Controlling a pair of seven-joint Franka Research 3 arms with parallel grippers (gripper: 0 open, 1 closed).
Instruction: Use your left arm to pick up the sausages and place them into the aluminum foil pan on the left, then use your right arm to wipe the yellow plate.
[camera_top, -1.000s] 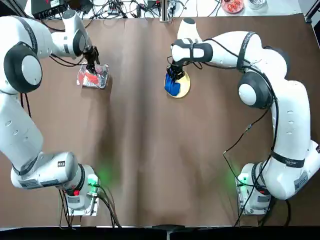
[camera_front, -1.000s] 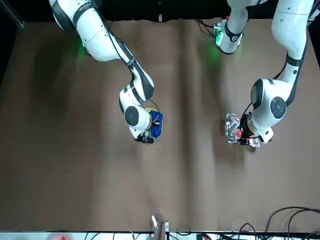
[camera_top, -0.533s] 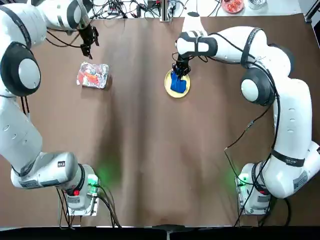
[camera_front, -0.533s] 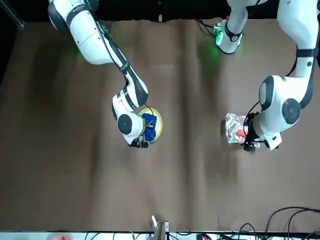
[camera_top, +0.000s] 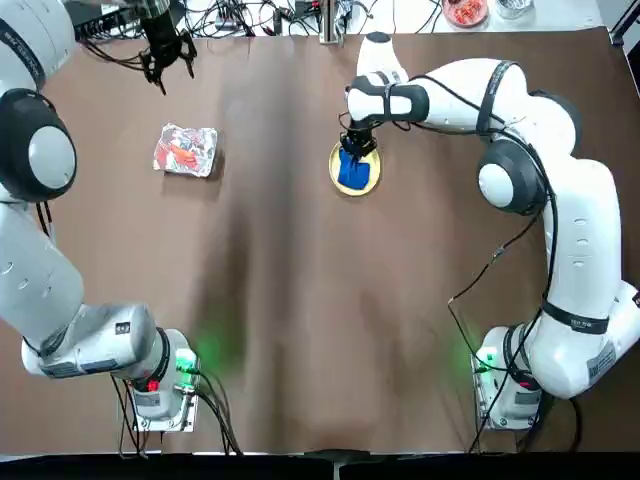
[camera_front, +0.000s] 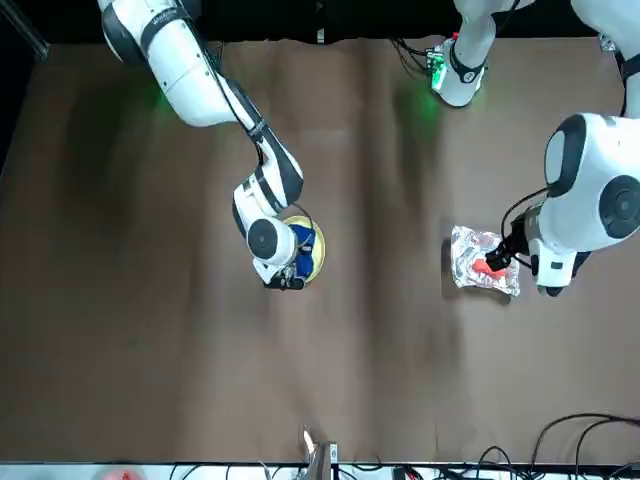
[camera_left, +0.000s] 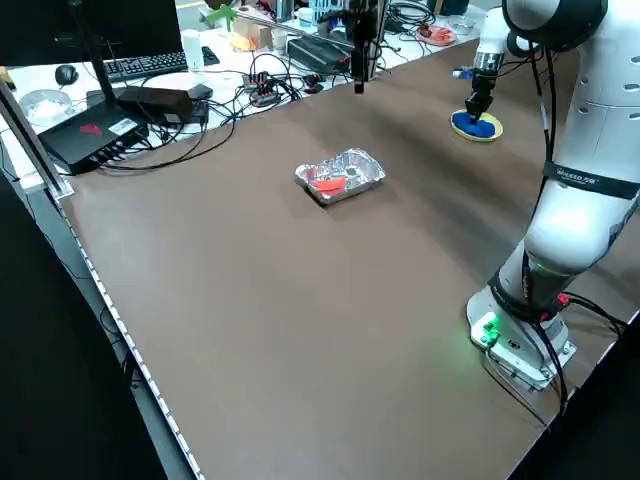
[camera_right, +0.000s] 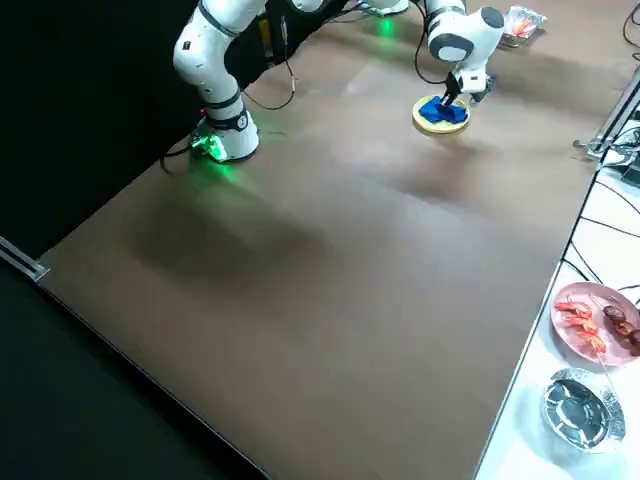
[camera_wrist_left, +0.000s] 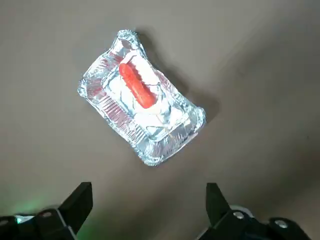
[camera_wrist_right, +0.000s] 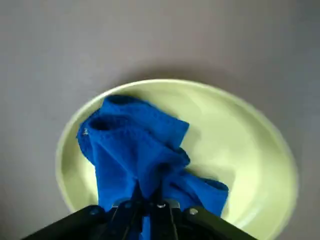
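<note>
The aluminum foil pan (camera_wrist_left: 142, 120) lies on the brown table at the left (camera_top: 186, 150), with one red-orange sausage (camera_wrist_left: 136, 86) inside it. My left gripper (camera_top: 165, 60) hangs open and empty, high above the table's far edge and beyond the pan; its two fingertips stand wide apart in the left wrist view. The yellow plate (camera_wrist_right: 240, 150) sits at the far middle (camera_top: 371, 166). My right gripper (camera_top: 355, 142) is shut on a blue cloth (camera_wrist_right: 140, 145) and presses it onto the plate. The cloth covers much of the plate (camera_right: 437, 126).
Past the far edge, off the brown mat, lie cables, a keyboard and a black box (camera_left: 100, 125). A pink plate of food (camera_right: 595, 318) and a small shiny bowl (camera_right: 578, 405) stand on the white surface beside the mat. Both arm bases sit at the near edge.
My left gripper has lifted off the foil pan and drawn back to the far edge, with the sausage left in the pan. My right gripper has shifted the blue cloth across the plate.
</note>
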